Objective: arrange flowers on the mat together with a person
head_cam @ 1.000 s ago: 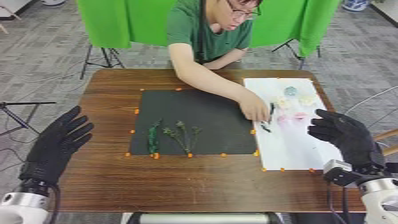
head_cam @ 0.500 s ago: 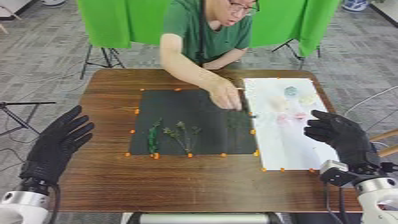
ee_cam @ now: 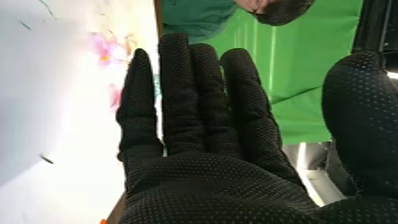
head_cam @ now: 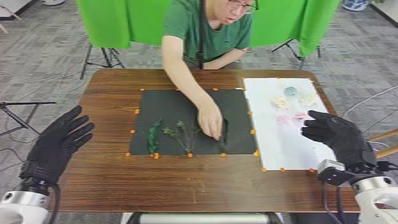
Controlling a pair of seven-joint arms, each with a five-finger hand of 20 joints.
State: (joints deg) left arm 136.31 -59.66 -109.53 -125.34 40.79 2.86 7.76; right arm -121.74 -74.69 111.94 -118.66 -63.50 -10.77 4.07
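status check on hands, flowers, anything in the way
Left hand open, right hand open. Pink flowers on white sheet. Obstruction: person's hand at black mat's right half.

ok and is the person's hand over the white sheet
No, the person's hand is over the black mat, with the white sheet off to the right.

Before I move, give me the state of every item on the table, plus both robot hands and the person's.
left hand: open, empty
right hand: open, empty
person's hand: lowered over the dark mat
dark mat: spread flat
white sheet: spread flat
leafy stem: lying on the mat
branched sprig: lying on the mat
dark stem: beside the person's hand
pink flowers: on the sheet
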